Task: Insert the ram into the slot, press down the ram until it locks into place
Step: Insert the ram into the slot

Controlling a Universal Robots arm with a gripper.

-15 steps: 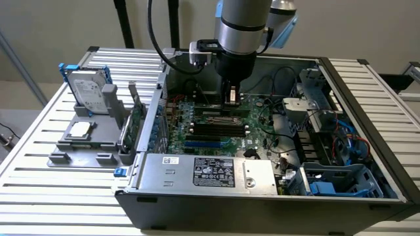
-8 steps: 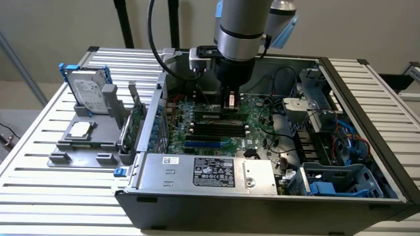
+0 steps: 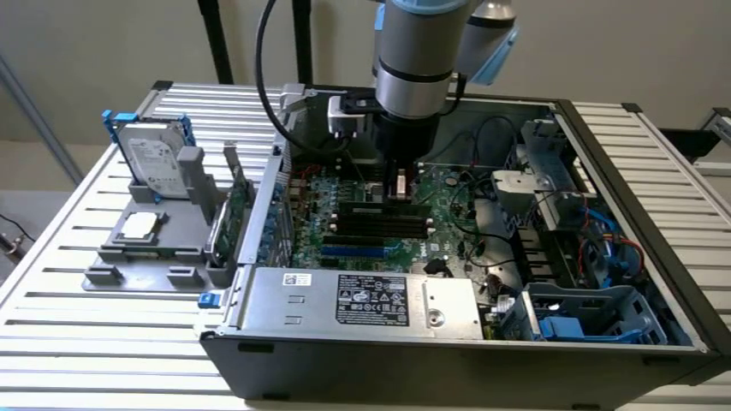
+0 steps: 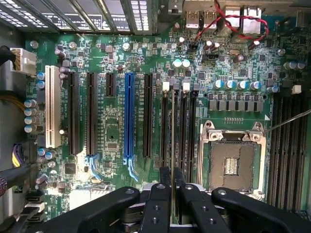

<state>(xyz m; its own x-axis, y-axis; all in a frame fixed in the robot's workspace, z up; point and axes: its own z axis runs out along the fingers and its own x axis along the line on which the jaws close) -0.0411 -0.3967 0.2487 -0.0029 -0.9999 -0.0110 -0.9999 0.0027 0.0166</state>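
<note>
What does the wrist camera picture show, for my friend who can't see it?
The gripper holds the ram edge-on, lined up along the black memory slots of a green motherboard. A blue slot lies on one side of them and an open processor socket on the other.

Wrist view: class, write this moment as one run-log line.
jaws: shut on ram | ram: edge-on, lined up along slot | seating: cannot tell
</note>
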